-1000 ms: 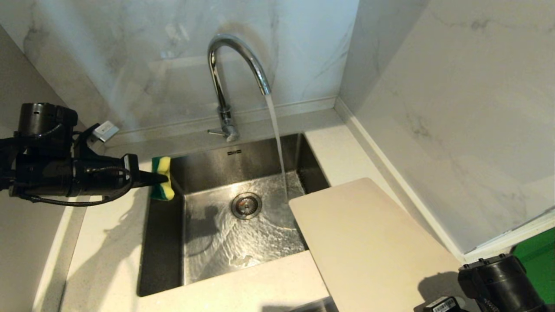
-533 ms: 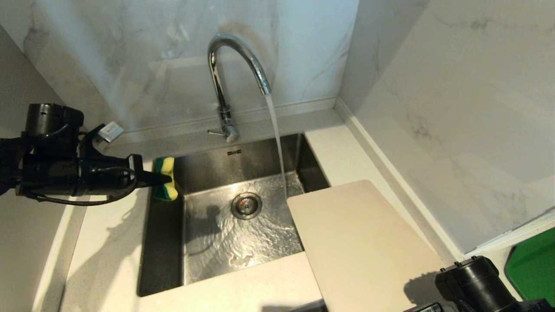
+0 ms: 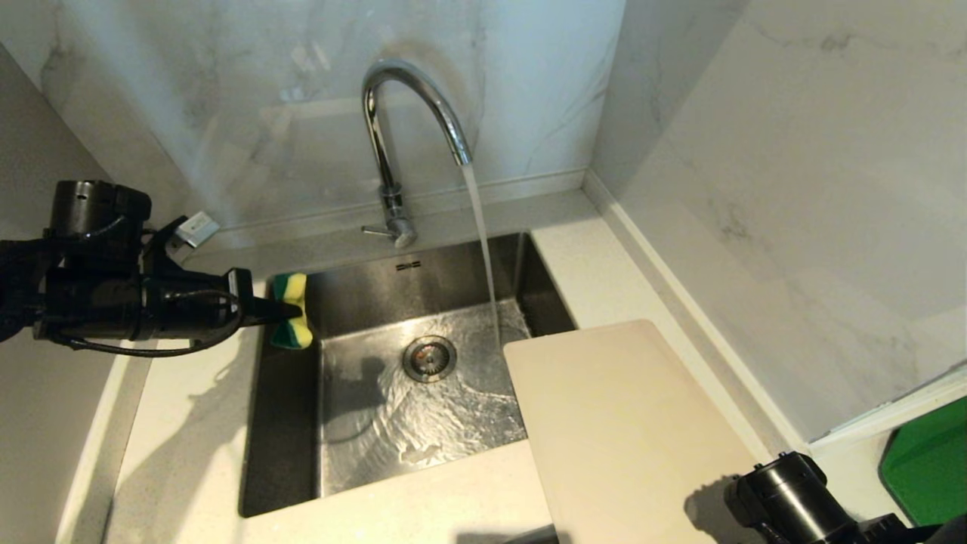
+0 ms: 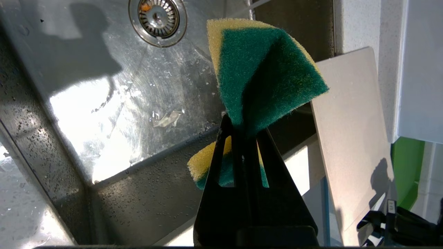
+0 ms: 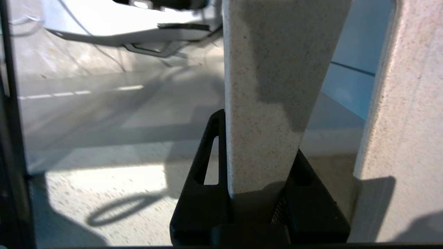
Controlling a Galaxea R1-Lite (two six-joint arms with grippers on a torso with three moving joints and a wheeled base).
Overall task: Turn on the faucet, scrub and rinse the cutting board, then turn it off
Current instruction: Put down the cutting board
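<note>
cutting board (image 3: pixel 634 431) lower, right gripper (image 5: pixel 258 162) leftward

one faucet (image 3: pixel 393 151), one cutting board (image 3: pixel 627 423), one sponge (image 3: pixel 291 321)

We find no lettering that can be read in these views. A small dark stamped mark (image 3: pixel 408 265) sits on the rear wall of the stainless-steel sink basin (image 3: pixel 287 453), just below the base of the tall chrome gooseneck faucet (image 3: pixel 393 151), but its characters are too small for us to make out. A little white tag (image 3: pixel 196 228) on the black left arm shows no legible print either.
</note>
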